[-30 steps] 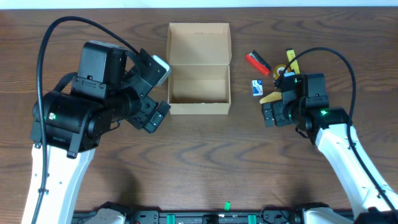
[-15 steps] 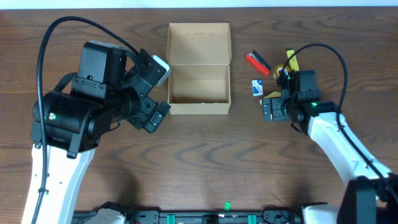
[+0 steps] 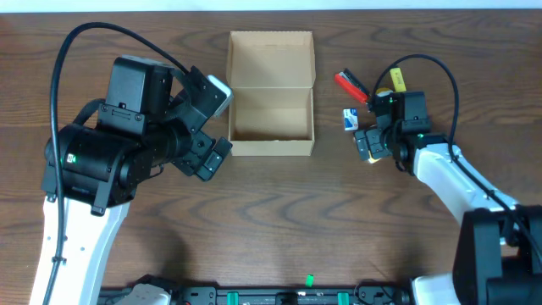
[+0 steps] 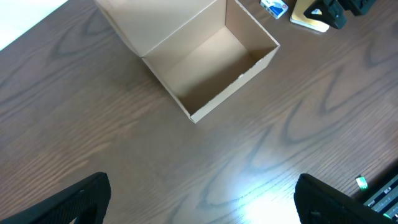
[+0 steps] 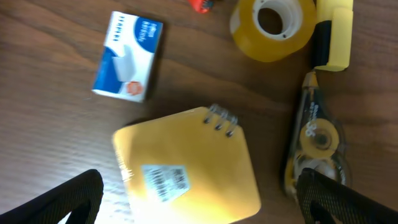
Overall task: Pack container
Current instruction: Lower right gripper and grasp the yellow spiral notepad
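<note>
Container (image 3: 271, 147) open, near left pincer (image 3: 216, 158), not touching

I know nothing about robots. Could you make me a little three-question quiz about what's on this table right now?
1. True or false: the cardboard box is open and empty.
2. What is the right claw hovering over? A) a yellow spiral notepad B) a coffee mug C) scissors
3. Fill in: the left claw is holding ____.
Key: 1 true; 2 A; 3 nothing.
</note>
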